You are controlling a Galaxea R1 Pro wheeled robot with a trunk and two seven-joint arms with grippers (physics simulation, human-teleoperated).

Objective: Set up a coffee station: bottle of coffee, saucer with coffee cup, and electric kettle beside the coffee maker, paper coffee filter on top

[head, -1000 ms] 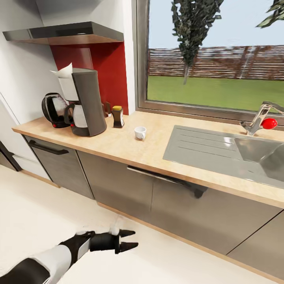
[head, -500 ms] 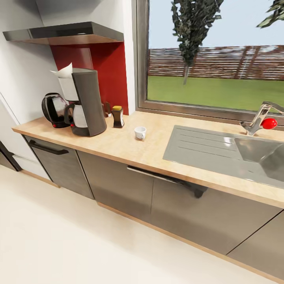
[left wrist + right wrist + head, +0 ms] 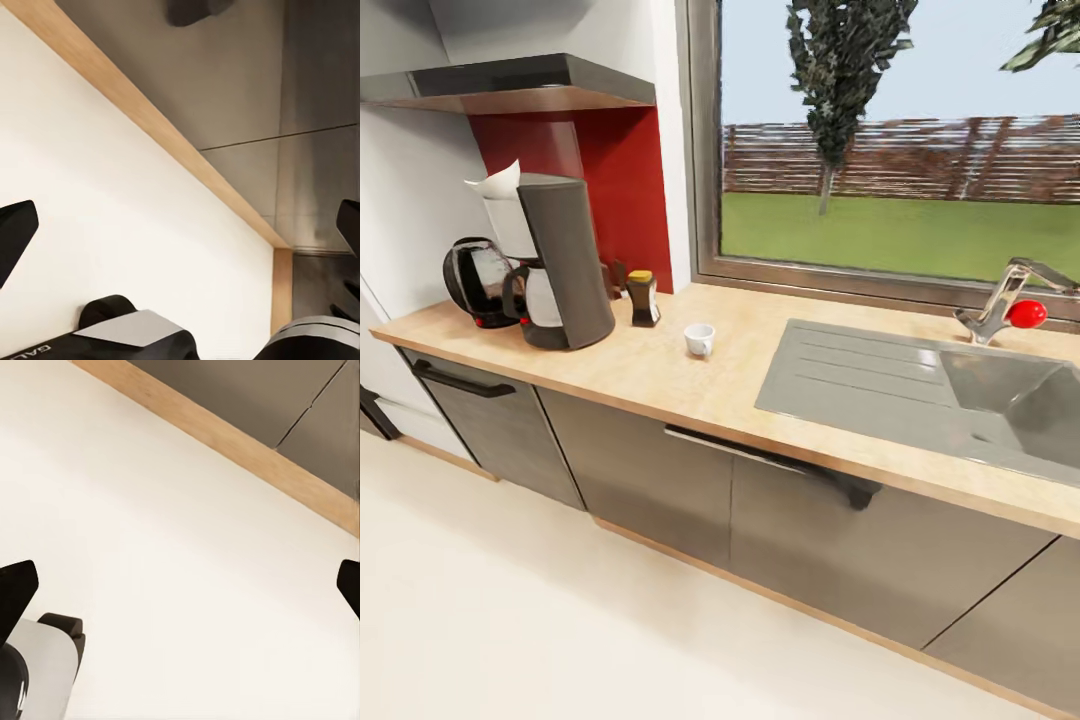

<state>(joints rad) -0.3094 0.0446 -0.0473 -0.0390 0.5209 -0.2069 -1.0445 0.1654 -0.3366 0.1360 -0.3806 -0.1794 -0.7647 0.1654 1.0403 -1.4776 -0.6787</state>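
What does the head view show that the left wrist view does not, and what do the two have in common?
Head view: the kitchen countertop with the coffee maker, the paper coffee filter on top, the electric kettle, the bottle of coffee, the coffee cup and the sink.
Left wrist view: the left tool, fingers wide apart.
Both: grey cabinet fronts, the wooden strip beneath them, the pale floor.

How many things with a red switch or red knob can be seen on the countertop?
3 clearly: the electric kettle, at the worktop's left end behind the coffee maker, shows red at its base; the tap behind the sink has a red knob; the coffee maker has a red switch at its base.
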